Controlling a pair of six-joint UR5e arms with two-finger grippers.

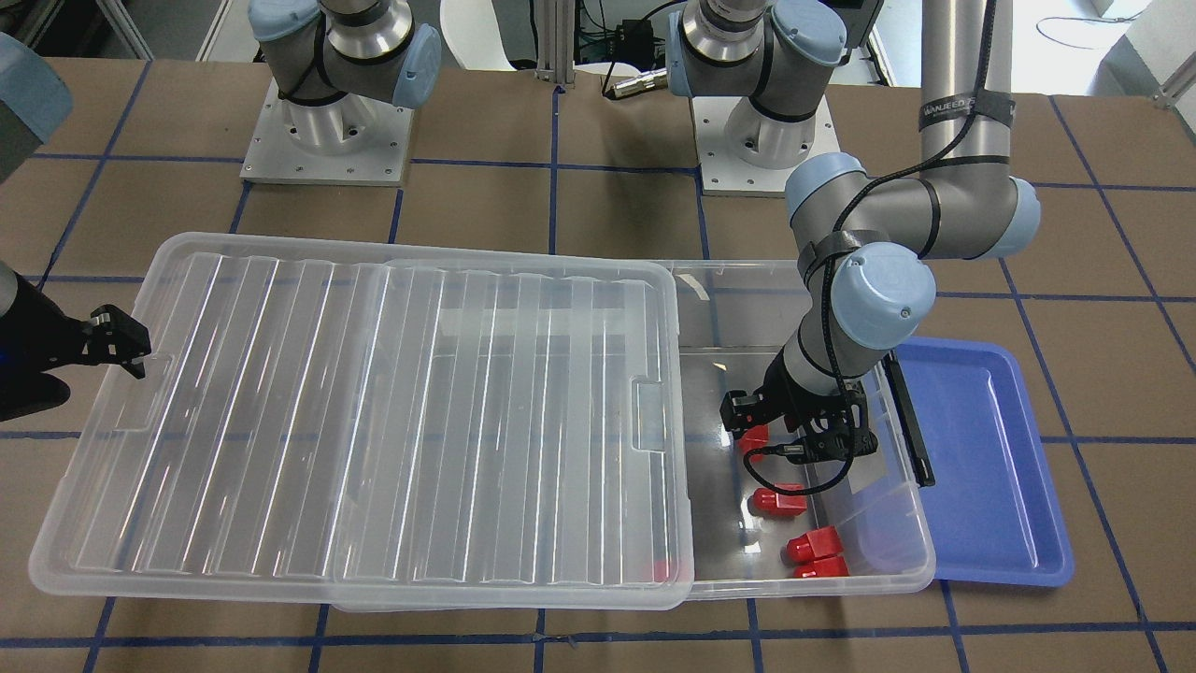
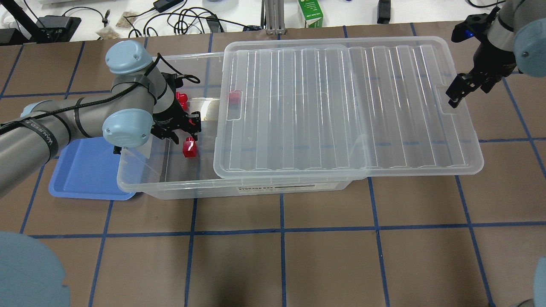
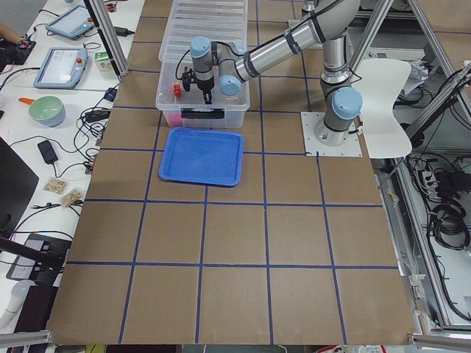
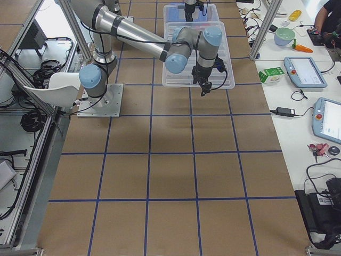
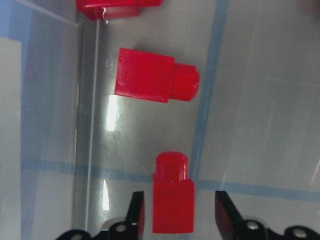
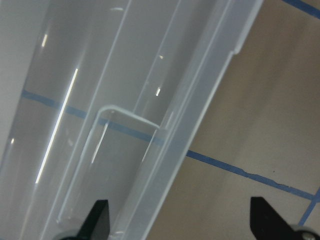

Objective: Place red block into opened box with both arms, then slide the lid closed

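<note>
The clear box (image 2: 170, 186) lies across the table with its ribbed lid (image 2: 341, 106) slid toward my right, leaving the left end uncovered. My left gripper (image 2: 184, 135) reaches down into that uncovered end. In the left wrist view a red block (image 5: 172, 205) stands stub-forward on the box floor between the gripper's fingers (image 5: 137, 215), with a gap on each side, so the gripper is open. My right gripper (image 2: 453, 99) hangs open at the lid's far short end beside its recessed tab (image 6: 100, 165), straddling the lid's rim (image 6: 200, 125).
Several more red blocks (image 1: 778, 500) lie in the box's open end, and one (image 2: 233, 97) shows through the lid's edge. A blue tray (image 2: 81, 170) sits against the box's left short end. The arm bases (image 1: 327, 140) stand behind the box.
</note>
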